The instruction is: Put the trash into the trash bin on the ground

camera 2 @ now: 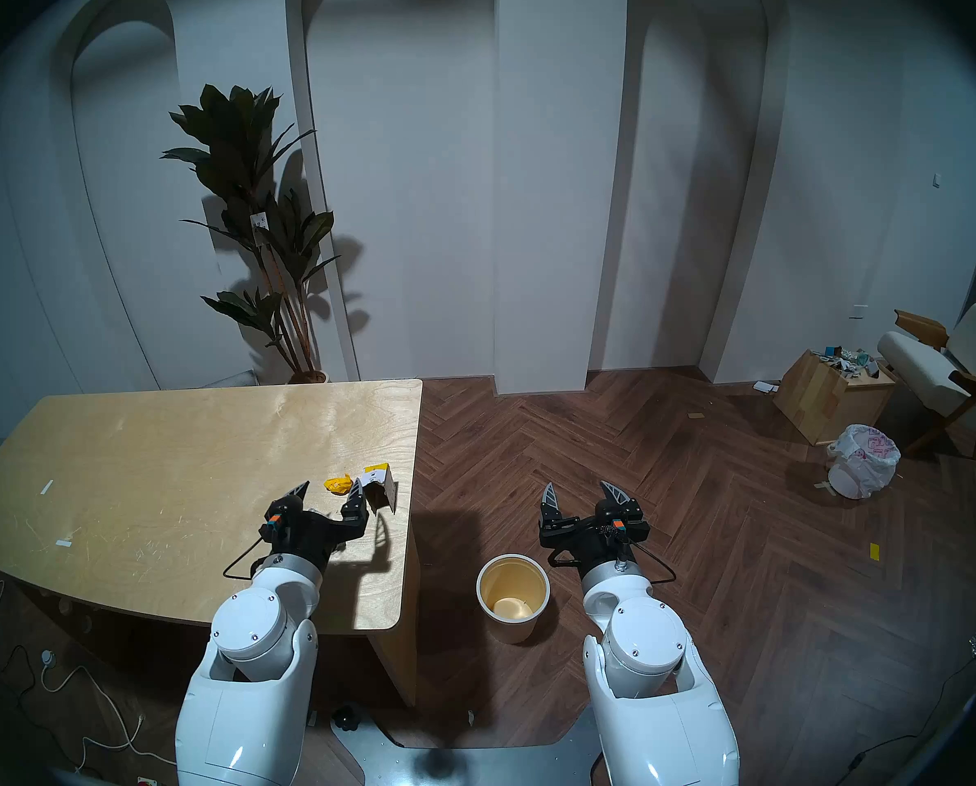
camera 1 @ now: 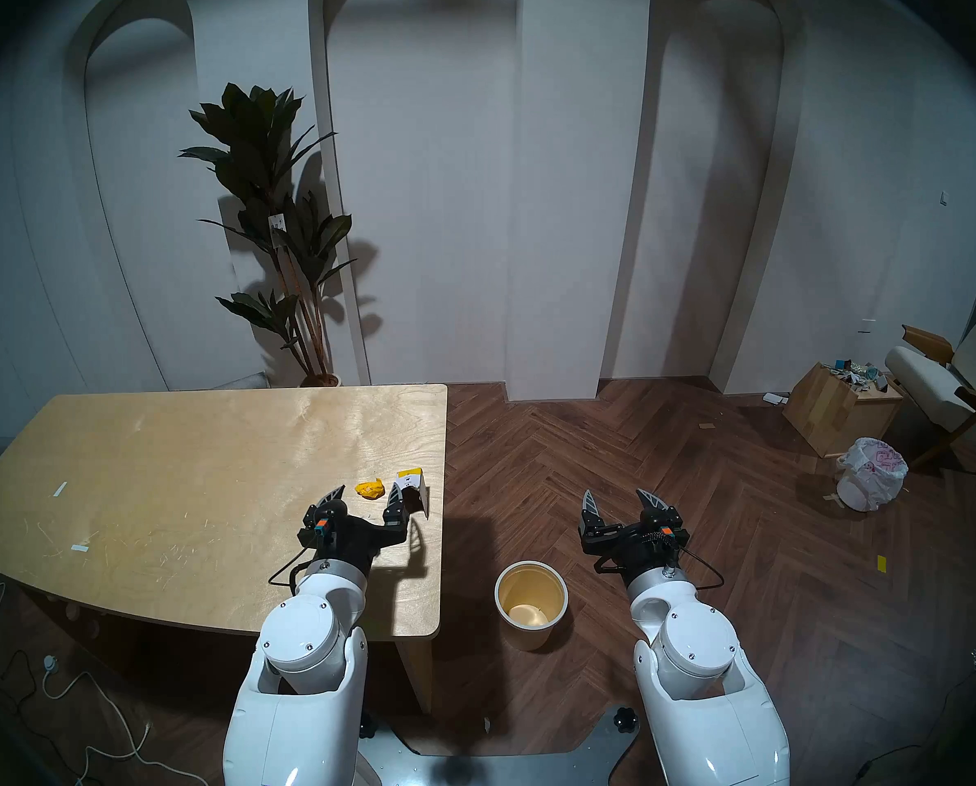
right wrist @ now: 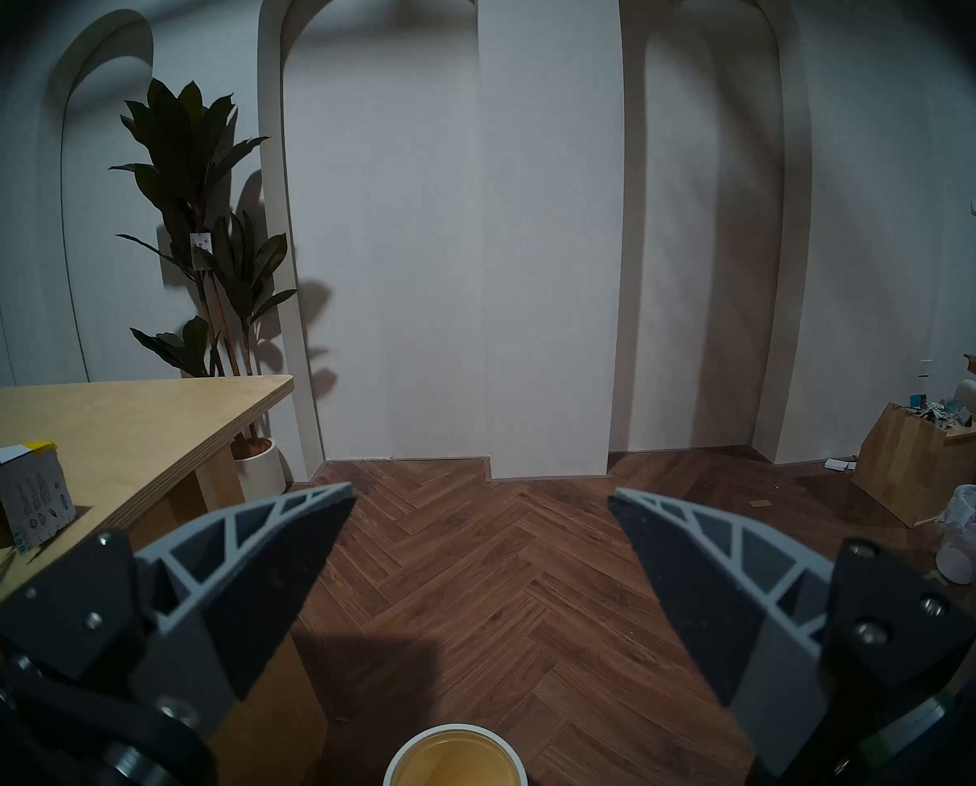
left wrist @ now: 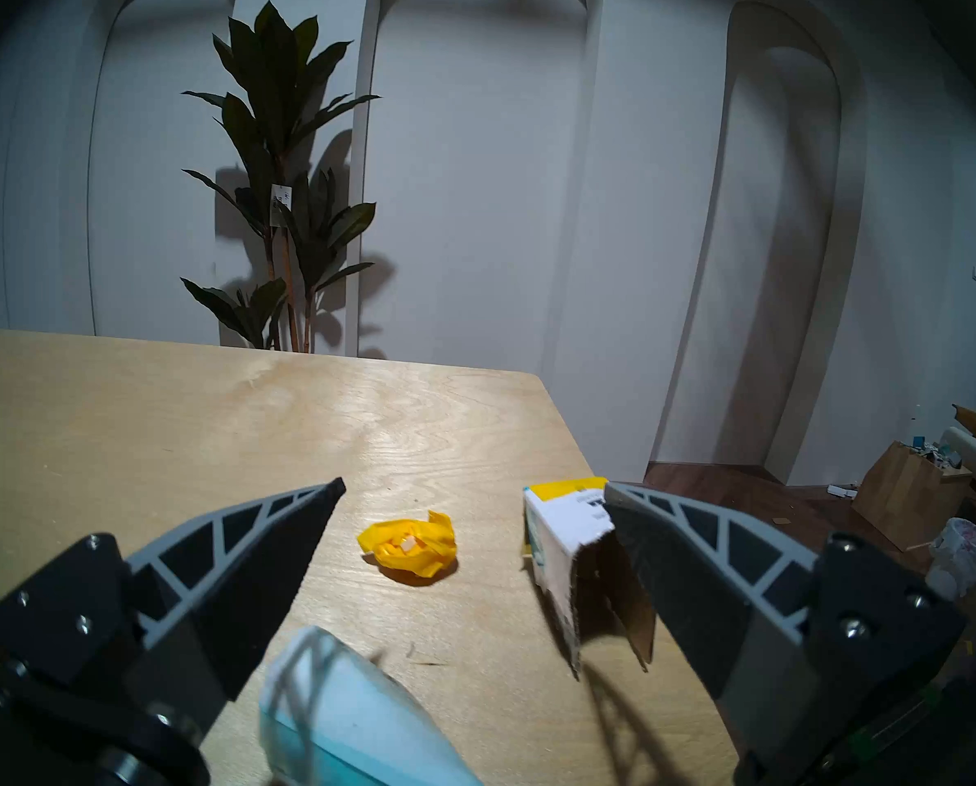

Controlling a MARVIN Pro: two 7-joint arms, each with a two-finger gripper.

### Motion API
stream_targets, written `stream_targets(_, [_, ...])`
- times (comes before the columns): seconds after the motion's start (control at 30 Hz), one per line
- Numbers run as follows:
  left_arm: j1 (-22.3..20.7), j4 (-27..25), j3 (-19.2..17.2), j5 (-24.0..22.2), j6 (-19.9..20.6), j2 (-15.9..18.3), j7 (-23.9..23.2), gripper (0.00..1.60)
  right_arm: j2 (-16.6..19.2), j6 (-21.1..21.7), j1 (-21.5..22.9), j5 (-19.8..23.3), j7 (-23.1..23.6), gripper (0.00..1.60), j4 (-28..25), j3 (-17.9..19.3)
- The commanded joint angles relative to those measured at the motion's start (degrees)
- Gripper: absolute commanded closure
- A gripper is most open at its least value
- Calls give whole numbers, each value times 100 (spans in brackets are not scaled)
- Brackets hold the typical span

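Teal-and-white plastic wrapper (left wrist: 355, 722) nearest us, on pale wooden surface (left wrist: 134, 427) under our left pincer (left wrist: 474, 490), fingers spread apart, empty. Crumpled yellow paper lump (left wrist: 409, 548) ahead between tips; white-and-yellow carton (left wrist: 559, 541) by right finger. Our right pincer (right wrist: 481, 493) apart over floor, short cream cylindrical bin (camera 1: 531, 602) below.

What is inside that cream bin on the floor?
The cream bin shows only its yellowish wall and pale bottom; no trash is visible inside. The near inner wall is hidden behind its rim.
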Motion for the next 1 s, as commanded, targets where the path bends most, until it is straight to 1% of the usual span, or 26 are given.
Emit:
stream_targets(0.0, [113, -576, -266, 14, 65, 81, 117, 0, -4, 214, 2, 95, 256, 0, -310, -241])
stream_targets(0.1, [169, -697, -389, 17, 135, 88, 184, 0, 39, 325, 5, 99, 388, 0, -374, -429])
stream_targets(0.27, [249, -803, -612, -28, 167, 109, 251, 0, 212, 347, 95, 136, 505, 0, -402, -910])
stream_targets(0.33, [279, -834, -703, -11, 164, 116, 307, 0, 306, 353, 191, 166, 482, 0, -381, -1146])
stream_targets(0.43, [321, -869, -813, -43, 170, 133, 323, 0, 422, 383, 348, 170, 328, 0, -337, -1456])
stream_targets(0.47, [330, -869, -851, -31, 155, 142, 350, 0, 462, 385, 427, 89, 255, 0, -313, -1577])
stream_targets(0.63, [371, -901, -1011, -82, 142, 185, 391, 0, 571, 418, 815, 177, 11, 0, -105, -2047])
stream_targets(0.7, [384, -916, -1074, -109, 128, 200, 410, 0, 608, 454, 953, 166, -163, 0, -36, -2234])
stream_targets(0.77, [399, -940, -1123, -117, 127, 212, 441, 0, 624, 513, 1105, 230, -256, 0, 64, -2405])
stream_targets(0.8, [409, -950, -1159, -119, 125, 220, 463, 0, 643, 522, 1099, 293, -295, 0, 40, -2464])
stream_targets(0.93, [444, -965, -1246, -153, 121, 237, 505, 0, 655, 603, 1416, 442, -447, 0, 192, -2805])
stream_targets(0.97, [463, -980, -1263, -161, 120, 233, 518, 0, 668, 634, 1417, 494, -430, 0, 161, -2848])
